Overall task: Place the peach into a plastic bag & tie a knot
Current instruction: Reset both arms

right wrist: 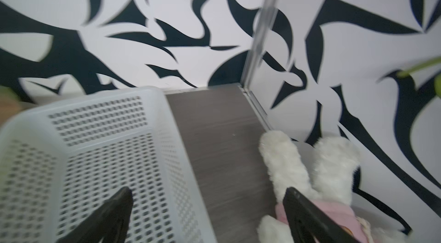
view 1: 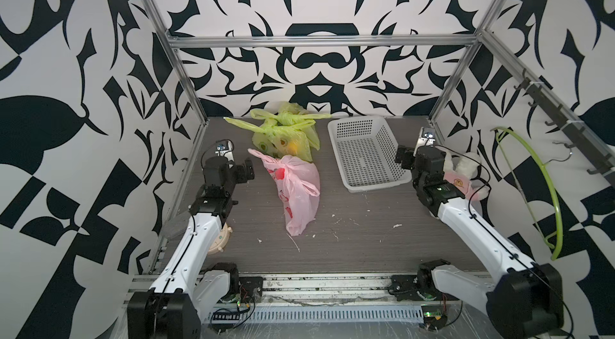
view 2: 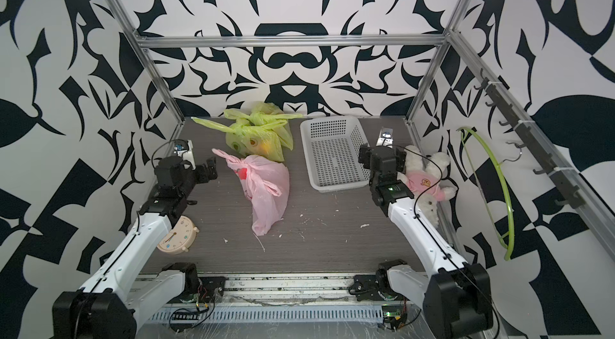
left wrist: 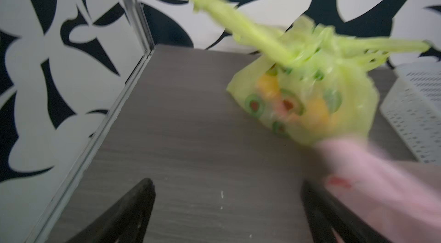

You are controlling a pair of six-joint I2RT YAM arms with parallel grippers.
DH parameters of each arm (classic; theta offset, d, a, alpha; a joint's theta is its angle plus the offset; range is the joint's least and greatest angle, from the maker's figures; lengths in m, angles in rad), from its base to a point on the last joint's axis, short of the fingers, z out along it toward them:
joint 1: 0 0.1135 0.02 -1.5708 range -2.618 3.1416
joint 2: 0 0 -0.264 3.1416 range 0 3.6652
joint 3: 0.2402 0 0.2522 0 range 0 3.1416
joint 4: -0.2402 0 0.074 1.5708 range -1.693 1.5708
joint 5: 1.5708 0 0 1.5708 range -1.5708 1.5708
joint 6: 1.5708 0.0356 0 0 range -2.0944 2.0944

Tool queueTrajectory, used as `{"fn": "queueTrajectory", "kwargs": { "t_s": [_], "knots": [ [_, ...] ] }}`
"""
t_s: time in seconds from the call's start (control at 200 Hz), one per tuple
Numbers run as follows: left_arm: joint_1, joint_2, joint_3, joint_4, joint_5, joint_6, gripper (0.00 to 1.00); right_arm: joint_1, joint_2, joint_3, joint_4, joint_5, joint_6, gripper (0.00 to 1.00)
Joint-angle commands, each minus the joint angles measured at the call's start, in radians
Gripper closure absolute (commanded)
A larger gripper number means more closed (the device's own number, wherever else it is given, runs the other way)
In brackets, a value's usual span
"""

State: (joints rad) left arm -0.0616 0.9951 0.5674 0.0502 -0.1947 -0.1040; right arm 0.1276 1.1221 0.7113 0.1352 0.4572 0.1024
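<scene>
A yellow-green plastic bag (view 1: 283, 141) (left wrist: 307, 101) with green ring prints lies at the back centre, its handles knotted on top. Orange-yellow fruit, the peach (view 1: 293, 147) (left wrist: 316, 110), shows blurred through the film. A pink plastic bag (view 1: 296, 194) (view 2: 266, 191) lies in the middle of the table. My left gripper (view 1: 229, 165) (left wrist: 228, 183) hovers open over bare table beside the pink bag (left wrist: 381, 182), which overlaps one finger in the wrist view. My right gripper (view 1: 421, 156) (right wrist: 207, 190) is open and empty between the basket and a plush toy.
A white perforated basket (view 1: 366, 127) (right wrist: 152, 120) stands at the back right. A white plush bunny in pink (view 2: 426, 181) (right wrist: 286, 158) lies against the right wall. A beige clock (view 2: 176, 237) sits under the left arm. A green hanger (view 1: 545, 187) hangs on the right wall.
</scene>
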Motion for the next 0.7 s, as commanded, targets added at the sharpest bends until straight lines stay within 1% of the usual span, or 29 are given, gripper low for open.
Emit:
{"fn": "queueTrajectory", "kwargs": {
  "t_s": [0.0,0.085,0.185,0.315,0.45,0.525,0.595,0.695],
  "knots": [
    [0.023,-0.023,-0.073,0.156,-0.082,-0.015,0.01,-0.042,0.007,-0.101,0.152,-0.075,-0.011,0.01],
    [0.071,-0.014,-0.119,0.173,-0.064,-0.046,0.01,-0.041,0.008,-0.188,0.209,-0.101,0.011,0.01],
    [0.161,0.014,-0.179,0.231,0.006,-0.1,0.01,-0.042,0.022,-0.293,0.312,-0.068,0.055,0.01],
    [0.191,0.078,-0.229,0.342,0.02,-0.138,0.01,-0.042,0.086,-0.362,0.426,-0.055,0.055,0.01],
    [0.197,0.159,-0.244,0.432,0.025,-0.14,0.01,-0.041,0.137,-0.373,0.476,-0.04,0.048,0.01],
    [0.198,0.175,-0.233,0.439,0.049,-0.134,0.01,-0.041,0.147,-0.376,0.519,-0.066,0.036,0.01],
    [0.198,0.187,-0.247,0.494,0.049,-0.136,0.0,-0.04,0.134,-0.348,0.502,-0.096,0.017,0.01],
    [0.198,0.212,-0.233,0.503,0.048,-0.127,0.01,-0.046,0.097,-0.289,0.466,-0.123,0.016,0.01]
  ]
}}
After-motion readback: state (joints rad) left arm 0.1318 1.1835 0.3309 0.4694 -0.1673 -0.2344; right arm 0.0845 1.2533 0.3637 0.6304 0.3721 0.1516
